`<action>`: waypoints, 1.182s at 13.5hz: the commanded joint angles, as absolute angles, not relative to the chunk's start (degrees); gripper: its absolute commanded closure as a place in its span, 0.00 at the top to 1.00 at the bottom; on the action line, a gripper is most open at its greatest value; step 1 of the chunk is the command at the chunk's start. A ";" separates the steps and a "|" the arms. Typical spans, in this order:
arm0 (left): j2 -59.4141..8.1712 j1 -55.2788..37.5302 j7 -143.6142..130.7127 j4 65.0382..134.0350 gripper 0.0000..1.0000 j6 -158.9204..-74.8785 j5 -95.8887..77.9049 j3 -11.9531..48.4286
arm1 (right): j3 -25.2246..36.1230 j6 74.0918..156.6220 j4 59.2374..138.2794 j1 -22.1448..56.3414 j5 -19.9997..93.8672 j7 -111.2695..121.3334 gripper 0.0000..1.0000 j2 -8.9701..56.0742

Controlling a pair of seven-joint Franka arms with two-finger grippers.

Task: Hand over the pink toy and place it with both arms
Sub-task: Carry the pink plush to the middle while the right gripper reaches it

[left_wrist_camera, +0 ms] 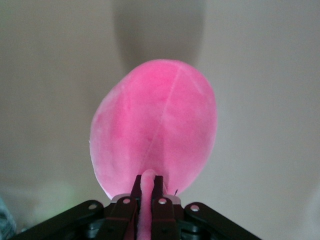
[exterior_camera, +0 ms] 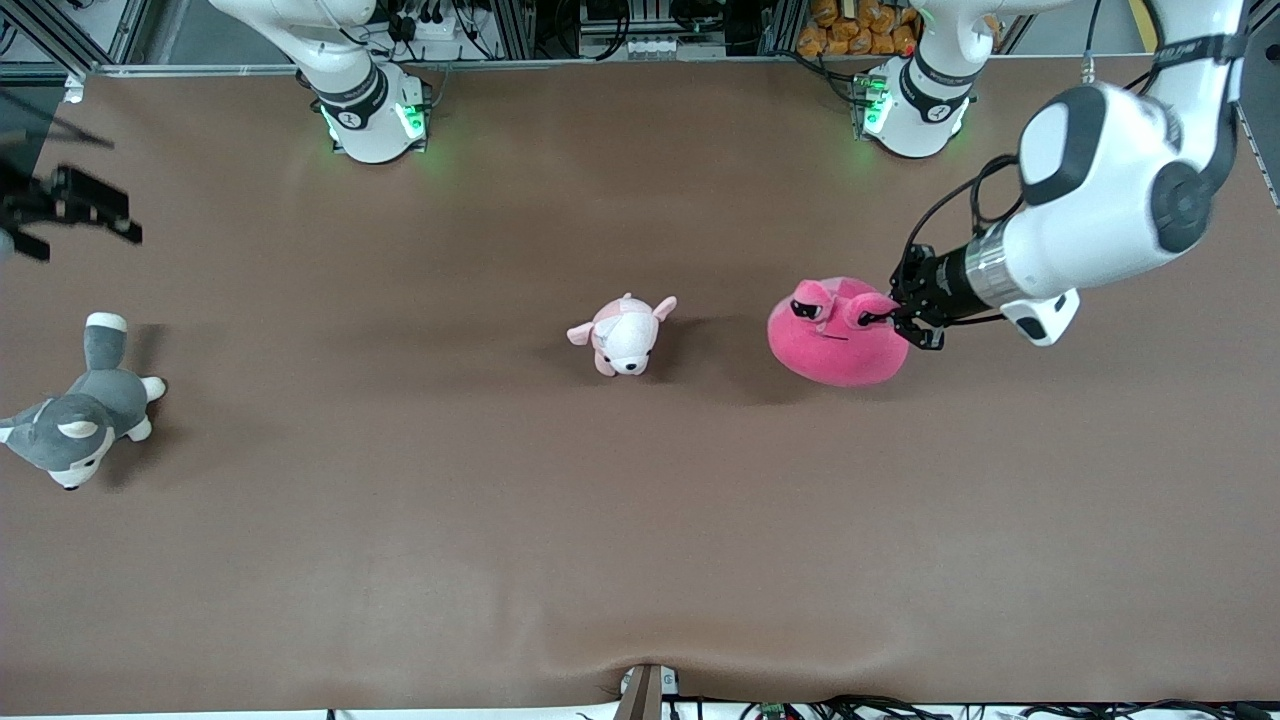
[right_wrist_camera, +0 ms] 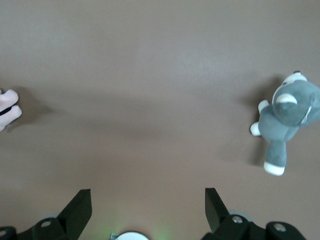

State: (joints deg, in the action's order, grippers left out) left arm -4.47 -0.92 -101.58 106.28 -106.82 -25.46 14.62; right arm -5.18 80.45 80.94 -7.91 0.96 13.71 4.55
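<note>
The left hand (exterior_camera: pixel 915 312) is where we look first: it is clamped tight on the pink toy (exterior_camera: pixel 838 335), pinching a small fold of plush at the toy's edge on the side toward the left arm's end of the desk. In the left wrist view we see that narrow pink strip squeezed between the two black fingers (left_wrist_camera: pixel 159 192), with the toy's broad round body (left_wrist_camera: pixel 155 127) filling the middle of the picture above them. The left arm reaches in from its base, its white forearm lying over the desk (exterior_camera: pixel 640 560).

In the front view we find the pink toy near the middle of the desk, toward the left arm's end, its two dark sleepy eyes facing up. Whether it rests on the brown surface or is just lifted we cannot tell. Beside it, toward the right arm's end, lies a smaller pale pink-and-white plush (exterior_camera: pixel 624 335), apart from the toy.

The right hand (exterior_camera: pixel 75 205) waits over the right arm's end of the desk, its fingers spread wide and holding nothing; the right wrist view shows both black fingertips (right_wrist_camera: pixel 77 210) far apart with bare desk between them. A grey-and-white plush dog (exterior_camera: pixel 85 405) lies on the desk below it, nearer to the front camera.
</note>
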 commanded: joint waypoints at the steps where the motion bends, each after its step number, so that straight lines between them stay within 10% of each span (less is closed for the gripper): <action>1: -6.67 -4.64 -108.34 98.81 0.00 -105.12 -31.19 15.38 | -6.42 79.54 75.50 -5.46 1.67 7.96 1.00 7.73; 10: -18.19 -19.94 -133.84 83.14 0.00 -114.50 -31.11 15.56 | -6.33 82.88 75.06 1.74 29.52 -50.40 1.00 12.56; 16: -20.83 -25.39 -141.76 82.71 0.00 -121.45 -33.49 15.64 | -6.24 97.70 78.39 19.65 18.51 -83.28 1.00 12.74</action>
